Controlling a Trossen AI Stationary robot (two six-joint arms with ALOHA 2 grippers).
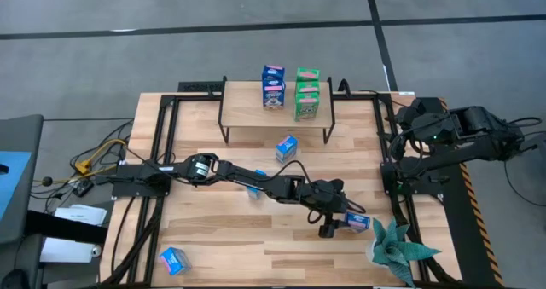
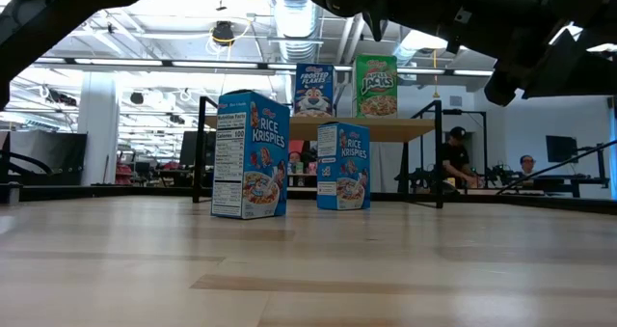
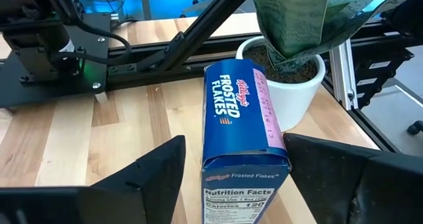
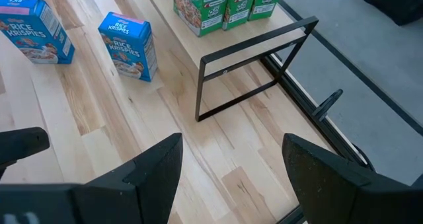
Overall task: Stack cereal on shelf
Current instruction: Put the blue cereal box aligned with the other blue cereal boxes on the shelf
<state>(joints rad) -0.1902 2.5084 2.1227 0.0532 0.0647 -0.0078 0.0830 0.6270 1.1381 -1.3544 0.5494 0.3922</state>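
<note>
The left claw (image 1: 334,223) reaches across the tabletop (image 1: 213,238) toward its near right corner and straddles a Frosted Flakes box (image 3: 241,128) standing upright there. Its fingers (image 3: 155,174) stand on either side of the box's end with a gap showing on each side, so the claw is spread around the box but not yet clenched on it. The box stands with the long axis of its top pointing at the white pot (image 3: 294,95) of the teal plant (image 1: 397,248), close to it, which is probably why the claw comes in from the box's free end.

The right claw (image 4: 228,168) waits spread wide and empty beside the right edge of the tabletop, near the shelf's right end, out of the left arm's way.

The shelf (image 1: 247,114) stands at the far edge of the tabletop, its board already carrying a stack of blue boxes (image 1: 273,87) and, beside it, green boxes (image 1: 308,93), grouped by kind and leaving the board's left part bare.

Loose cereal remains: one Rice Krispies box (image 1: 287,147) upright just in front of the shelf, another (image 1: 255,189) partly hidden under the left arm mid-tabletop, and a blue box (image 1: 173,260) near the near left corner.
</note>
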